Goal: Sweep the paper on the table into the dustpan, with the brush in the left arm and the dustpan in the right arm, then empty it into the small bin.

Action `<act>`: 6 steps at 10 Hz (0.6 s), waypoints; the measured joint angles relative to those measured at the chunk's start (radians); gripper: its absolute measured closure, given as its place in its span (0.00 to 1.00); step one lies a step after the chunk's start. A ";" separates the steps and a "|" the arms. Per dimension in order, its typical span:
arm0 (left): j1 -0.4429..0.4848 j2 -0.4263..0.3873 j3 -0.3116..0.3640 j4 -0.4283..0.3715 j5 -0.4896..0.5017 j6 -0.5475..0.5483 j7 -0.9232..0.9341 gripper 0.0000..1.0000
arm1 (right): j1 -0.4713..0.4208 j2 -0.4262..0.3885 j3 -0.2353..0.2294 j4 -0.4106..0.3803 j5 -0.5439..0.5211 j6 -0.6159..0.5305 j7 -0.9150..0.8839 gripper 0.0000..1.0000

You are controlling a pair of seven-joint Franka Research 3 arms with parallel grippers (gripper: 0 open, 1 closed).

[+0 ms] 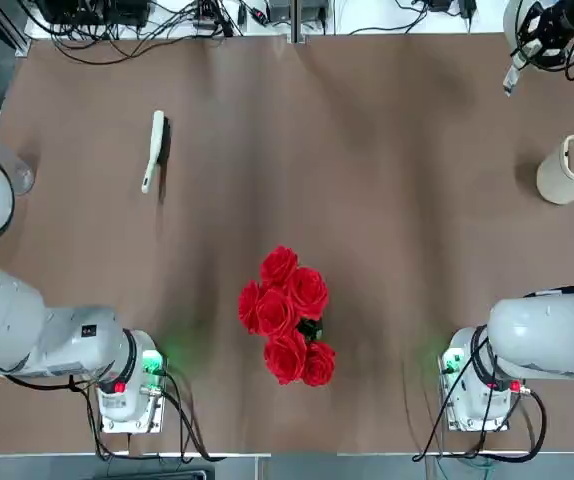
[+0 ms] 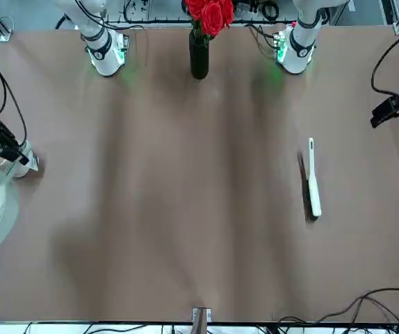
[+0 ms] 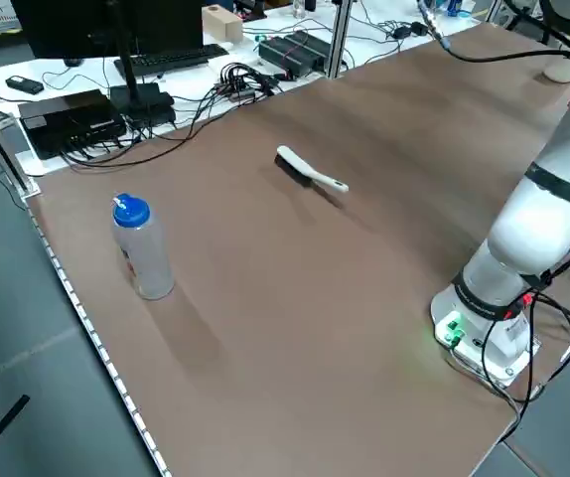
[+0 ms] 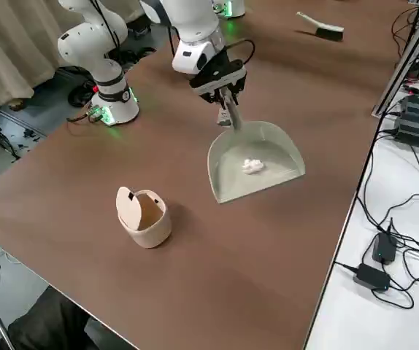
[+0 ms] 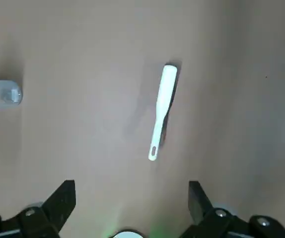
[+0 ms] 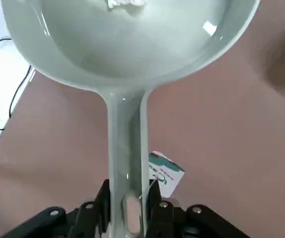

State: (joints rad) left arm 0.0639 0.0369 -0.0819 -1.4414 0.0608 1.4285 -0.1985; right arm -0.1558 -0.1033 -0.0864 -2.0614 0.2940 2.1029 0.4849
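The right gripper [image 6: 127,208] is closed on the handle of the dustpan [image 4: 256,157], one finger pressed to each side of it, and holds it raised over the table [image 1: 367,240] on the robot's right side. From the fingers the handle runs out to the wide pan, and the paper [image 4: 252,166], a small crumpled white ball, lies inside that pan, beyond the handle and apart from the gripper. A printed tag [image 6: 165,173] hangs by the handle near the fingertips. The small bin [image 4: 145,219] stands upright on the table near the dustpan, not touching it, its round lid [image 4: 129,208] tipped up at the rim. The left gripper [image 5: 132,208] is wide open with nothing between its fingers, above the table on the robot's left side. The brush [image 5: 162,111] lies on the table out ahead of those fingertips, apart from them, its dark bristles along one side. A clear bottle with a blue cap [image 3: 142,248] stands near the table's left edge, and red roses in a dark vase [image 2: 199,52] stand between the two arms' bases.
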 joint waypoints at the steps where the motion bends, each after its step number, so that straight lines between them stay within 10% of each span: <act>1: -0.030 -0.019 0.030 0.000 -0.005 -0.013 0.002 0.00 | 0.000 -0.004 0.000 -0.010 0.000 0.002 0.000 0.67; 6: -0.058 -0.041 0.065 -0.006 -0.022 -0.035 0.017 0.00 | 0.000 -0.065 0.000 -0.055 0.000 0.001 0.001 0.67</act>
State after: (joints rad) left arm 0.0061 -0.0037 -0.0164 -1.4473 0.0387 1.3939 -0.1813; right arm -0.1558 -0.1686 -0.0867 -2.1164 0.2944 2.1034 0.4858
